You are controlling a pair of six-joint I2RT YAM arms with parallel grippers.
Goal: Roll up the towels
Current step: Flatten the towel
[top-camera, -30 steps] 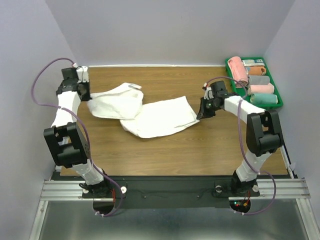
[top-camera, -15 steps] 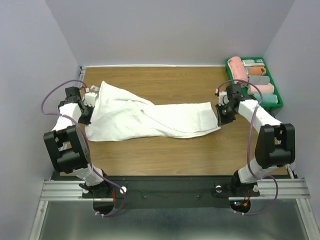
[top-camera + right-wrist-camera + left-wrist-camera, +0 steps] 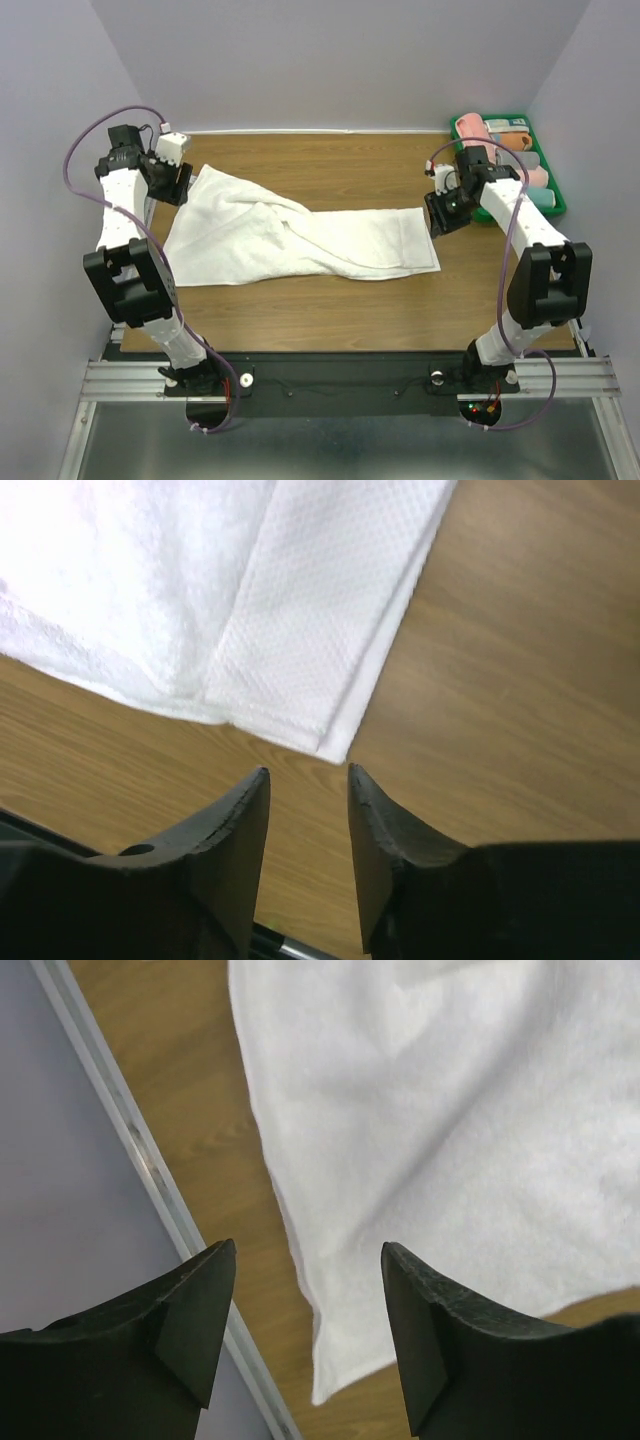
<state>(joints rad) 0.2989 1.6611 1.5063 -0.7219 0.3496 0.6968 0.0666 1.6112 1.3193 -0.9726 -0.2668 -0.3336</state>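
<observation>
Pale lilac walls box in the wooden table (image 3: 330, 310), and the white towel (image 3: 300, 240) lies across the middle of the top view, running from the left side to centre right. A second ago it was a bent, uneven strip, already partly spread, with each arm at one end. Half a second ago the arms had drawn it out long. Now both have let go.

The left gripper (image 3: 172, 178) has gone up to the upper left, just beside the towel's far left corner. In its wrist view the left gripper (image 3: 305, 1250) has its fingers wide apart with nothing between them, over the towel's edge and bare wood. The right gripper (image 3: 445, 212) sits at the towel's right end. In its wrist view the right gripper (image 3: 307, 772) is parted more narrowly and is also empty, and the towel's hemmed corner (image 3: 335, 750) lies just beyond the tips.

So I judge the spreading step more or less done. The towel rests on the table under no tension, but a diagonal ridge (image 3: 290, 215) crosses it and the left half looks wider and rumpled. I'd want that smoothed before rolling from one end. Finished rolls (image 3: 520, 178) fill the green bin (image 3: 556, 205) at the upper right.
</observation>
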